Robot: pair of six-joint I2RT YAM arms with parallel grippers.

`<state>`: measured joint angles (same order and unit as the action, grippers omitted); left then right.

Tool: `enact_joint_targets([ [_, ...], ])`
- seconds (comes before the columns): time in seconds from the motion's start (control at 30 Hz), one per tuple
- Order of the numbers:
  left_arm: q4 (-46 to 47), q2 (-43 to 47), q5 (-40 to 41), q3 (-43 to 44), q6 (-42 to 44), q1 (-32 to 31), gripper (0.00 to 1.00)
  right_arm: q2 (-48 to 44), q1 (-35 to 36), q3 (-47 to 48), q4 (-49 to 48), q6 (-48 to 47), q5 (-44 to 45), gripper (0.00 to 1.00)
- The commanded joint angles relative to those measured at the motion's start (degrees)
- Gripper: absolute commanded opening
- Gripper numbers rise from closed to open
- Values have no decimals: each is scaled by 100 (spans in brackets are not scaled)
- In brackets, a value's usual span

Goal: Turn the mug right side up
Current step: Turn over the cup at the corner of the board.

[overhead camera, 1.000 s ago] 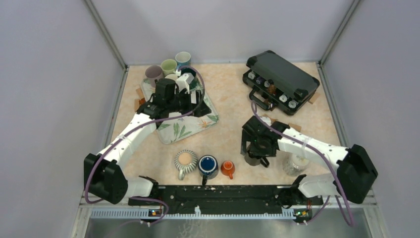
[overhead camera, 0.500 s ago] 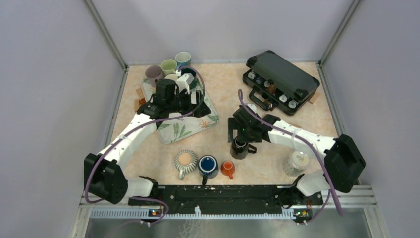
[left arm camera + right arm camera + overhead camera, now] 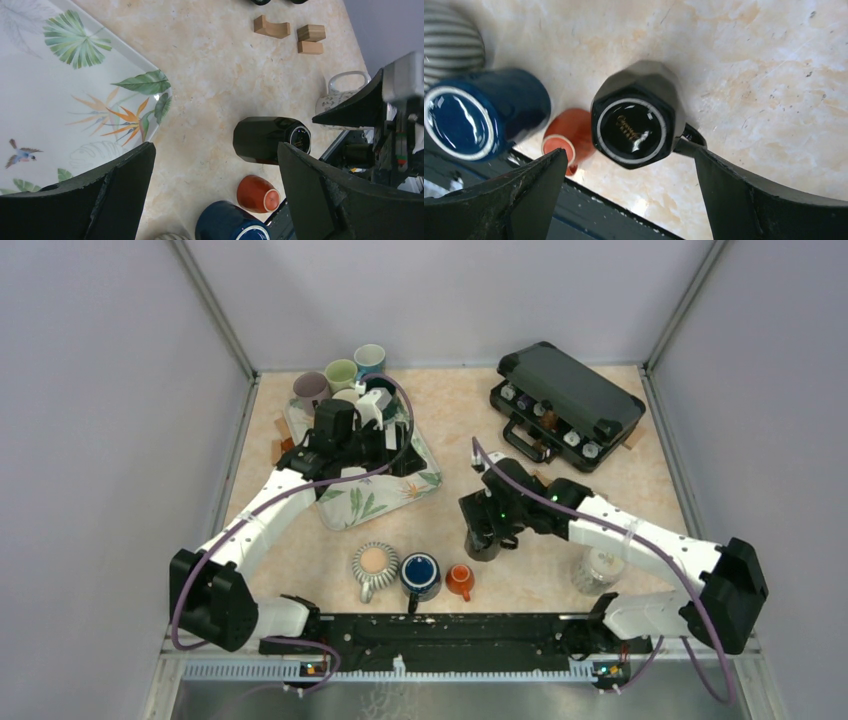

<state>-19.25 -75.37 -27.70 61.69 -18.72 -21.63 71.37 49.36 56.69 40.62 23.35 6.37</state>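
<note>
Right gripper (image 3: 629,156) shifted left since earlier frame, now above black mug (image 3: 636,122), jaws spread wide, nothing held. Mug upside down on table (image 3: 749,60), mid-right, base up, handle (image 3: 689,142) toward right finger. Likely ceramic: stiff, glossy, slippery, breakable; grip across faceted sides. Orange cup (image 3: 560,136) and blue mug (image 3: 471,120) just beside, crowding left finger. Left gripper (image 3: 215,150) spread wide by tray (image 3: 60,100).

The left gripper (image 3: 212,152) is hovering far forward with jaws spread wide; the right gripper (image 3: 629,155) is pointing down at a slant, jaws likewise gaping, gripping nothing.
</note>
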Motion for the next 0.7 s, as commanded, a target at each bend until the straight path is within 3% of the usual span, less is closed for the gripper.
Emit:
enact_joint_targets([
  [0.0, 290, 74, -156, -9, 25, 10, 98, 264, 480, 252, 462, -512, 383, 99],
  [0.53, 305, 15, -192, -25, 0, 26, 98, 1347, 705, 456, 371, -35, 2046, 99],
  [0.67, 323, 6, -211, -34, -8, 19, 98, 1489, 414, 536, 145, 195, 1940, 99],
])
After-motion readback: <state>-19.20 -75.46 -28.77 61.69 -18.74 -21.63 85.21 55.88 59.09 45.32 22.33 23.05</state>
